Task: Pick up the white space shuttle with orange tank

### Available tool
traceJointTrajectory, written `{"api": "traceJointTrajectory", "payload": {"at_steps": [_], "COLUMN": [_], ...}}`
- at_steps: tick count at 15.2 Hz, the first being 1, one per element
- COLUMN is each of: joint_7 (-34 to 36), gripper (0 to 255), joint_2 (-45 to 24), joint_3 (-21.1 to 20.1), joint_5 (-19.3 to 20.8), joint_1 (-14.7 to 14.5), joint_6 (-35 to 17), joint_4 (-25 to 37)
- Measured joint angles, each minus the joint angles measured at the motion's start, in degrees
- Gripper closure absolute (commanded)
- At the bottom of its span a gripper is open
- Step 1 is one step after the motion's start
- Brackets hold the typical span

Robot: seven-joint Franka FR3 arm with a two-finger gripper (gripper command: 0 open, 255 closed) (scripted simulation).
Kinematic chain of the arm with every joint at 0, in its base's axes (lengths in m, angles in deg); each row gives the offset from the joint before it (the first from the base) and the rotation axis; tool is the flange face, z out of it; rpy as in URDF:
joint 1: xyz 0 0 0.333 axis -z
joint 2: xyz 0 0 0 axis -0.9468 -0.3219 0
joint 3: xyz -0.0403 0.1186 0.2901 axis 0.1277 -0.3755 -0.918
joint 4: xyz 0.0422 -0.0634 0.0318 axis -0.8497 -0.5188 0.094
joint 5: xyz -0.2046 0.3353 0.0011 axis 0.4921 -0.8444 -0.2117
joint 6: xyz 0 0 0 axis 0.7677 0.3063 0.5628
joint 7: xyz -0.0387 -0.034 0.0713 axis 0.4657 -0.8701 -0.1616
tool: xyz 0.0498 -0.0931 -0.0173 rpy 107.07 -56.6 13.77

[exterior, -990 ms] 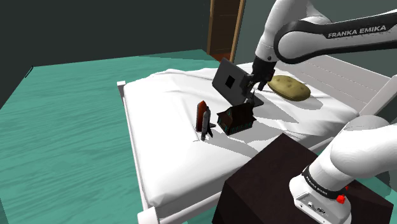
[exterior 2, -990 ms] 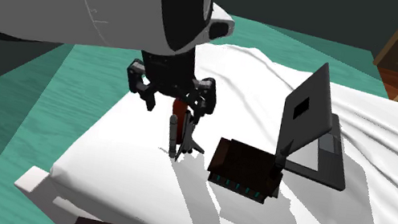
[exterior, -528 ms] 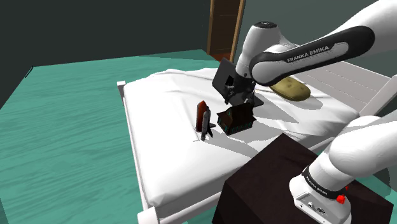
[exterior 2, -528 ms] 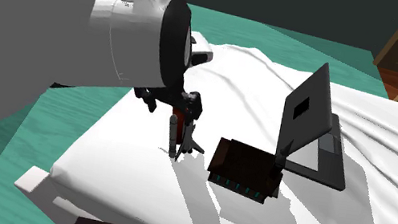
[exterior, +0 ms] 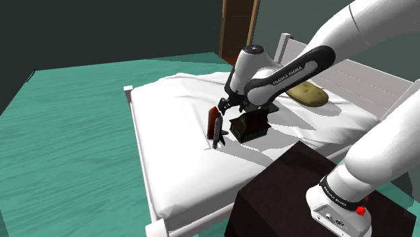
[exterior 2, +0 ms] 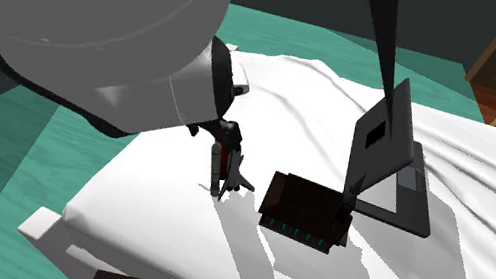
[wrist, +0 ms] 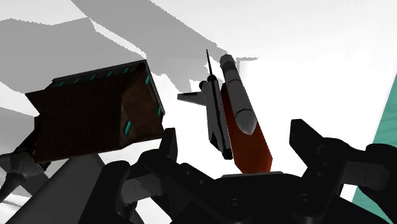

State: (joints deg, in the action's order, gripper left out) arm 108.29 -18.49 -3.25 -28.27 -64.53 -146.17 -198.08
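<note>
In the shoulder view the teal floor (exterior: 67,121) lies at the left, then the bed (exterior: 175,168) with its rumpled white sheet. The space shuttle (exterior: 217,127) stands on the sheet near the bed's middle. Its long axis is upright, nose at 12 o'clock and tail on the cloth. Its dark orange tank (exterior: 213,121) is on that view's left side, with the grey-white orbiter against it on the right. The black gripper (exterior: 221,108) hangs just above the nose, at the shuttle's 1 o'clock. A dark model house (exterior: 250,126) sits just beside the shuttle at its 3 o'clock, and an olive pillow (exterior: 306,94) lies farther off at 2 o'clock. The dark stand (exterior: 296,195) is at the lower right.

In the second exterior view the shuttle (exterior 2: 224,165) again stands upright, with the house (exterior 2: 306,211) at its 4 o'clock and an open laptop (exterior 2: 386,149) at 2 o'clock.

The wrist view looks down along the shuttle (wrist: 219,118). The gripper (wrist: 235,133) is wide open, and its fingers (wrist: 170,145) stand either side of the tank's nose (wrist: 249,143), neither touching it and nothing held.
</note>
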Motion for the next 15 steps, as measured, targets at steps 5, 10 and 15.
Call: {"api": "traceJointTrajectory", "payload": {"at_steps": [5, 10, 15], "joint_7": [14.87, 25.76, 29.64], "gripper": [0, 0, 0], "joint_2": [-12.40, -22.14, -25.92], "joint_3": [0.82, 4.86, 7.35], "joint_5": [13.57, 23.27, 27.43], "joint_1": [0.39, -2.86, -4.59], "joint_6": [-4.99, -7.64, -10.18], "joint_4": [7.22, 14.06, 15.13]}}
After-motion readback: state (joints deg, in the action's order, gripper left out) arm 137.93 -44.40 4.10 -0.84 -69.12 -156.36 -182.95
